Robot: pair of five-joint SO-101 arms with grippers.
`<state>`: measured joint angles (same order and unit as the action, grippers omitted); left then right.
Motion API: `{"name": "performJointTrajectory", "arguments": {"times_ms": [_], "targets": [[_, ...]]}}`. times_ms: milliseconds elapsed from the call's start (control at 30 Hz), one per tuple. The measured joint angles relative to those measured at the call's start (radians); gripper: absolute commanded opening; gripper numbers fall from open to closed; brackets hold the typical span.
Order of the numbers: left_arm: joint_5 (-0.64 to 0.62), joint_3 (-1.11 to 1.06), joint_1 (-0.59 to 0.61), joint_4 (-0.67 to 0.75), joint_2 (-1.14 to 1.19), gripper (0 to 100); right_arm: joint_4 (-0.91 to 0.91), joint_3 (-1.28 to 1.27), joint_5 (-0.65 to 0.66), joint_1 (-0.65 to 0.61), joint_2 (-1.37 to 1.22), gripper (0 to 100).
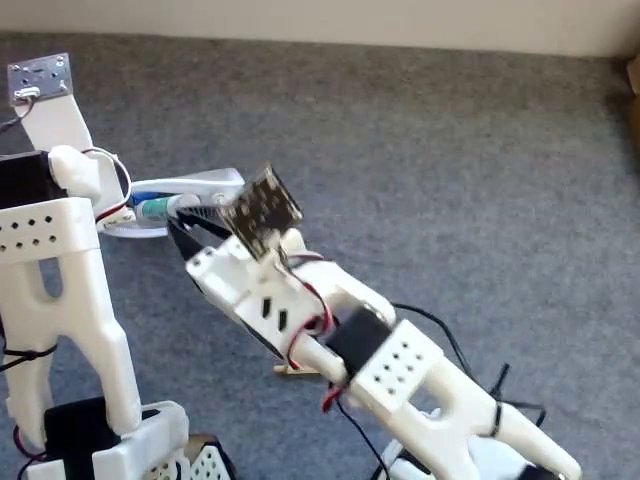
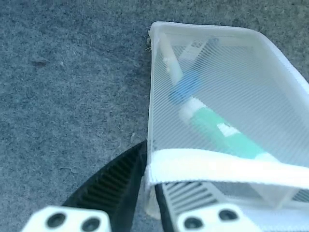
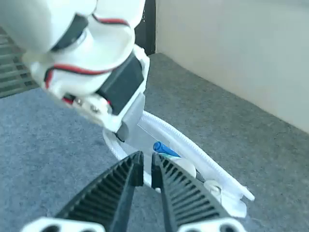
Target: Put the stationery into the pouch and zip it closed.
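Grey-carpeted bench carries the pouch, with the stationery already inside. The left claw is clenched on the pouch's edge, and the right claw is pinched together at its gaping mouth. Loading looks done; zipping remains.

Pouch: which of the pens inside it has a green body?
The thick pen, white-capped, nearest the white band of the pouch. The thinner pen is white with a blue part.
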<state>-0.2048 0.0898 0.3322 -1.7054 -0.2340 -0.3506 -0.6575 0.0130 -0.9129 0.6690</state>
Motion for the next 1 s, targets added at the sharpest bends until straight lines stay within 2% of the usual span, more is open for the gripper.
{"name": "performJointTrajectory", "arguments": {"times_ms": [233, 333, 467, 600, 1000], "targets": [[0.0, 0.0, -0.003, 0.0, 0.0, 0, -0.037, 0.195, -0.014, 0.074, -0.342, 2.6], [-0.002, 0.0, -0.008, 0.002, 0.0, 0, -0.158, 0.308, -0.014, 0.12, -0.442, 2.6], [-0.003, -0.002, -0.009, 0.002, 0.002, 0, -0.422, 0.48, -0.015, 0.147, -0.505, 2.6], [-0.003, -0.002, -0.008, 0.002, 0.002, 0, -0.637, 0.615, -0.017, 0.166, -0.505, 2.6], [-0.029, -0.002, -0.002, 0.003, 0.003, 0, -0.991, 0.689, -0.017, 0.215, -0.222, 3.1]]}}
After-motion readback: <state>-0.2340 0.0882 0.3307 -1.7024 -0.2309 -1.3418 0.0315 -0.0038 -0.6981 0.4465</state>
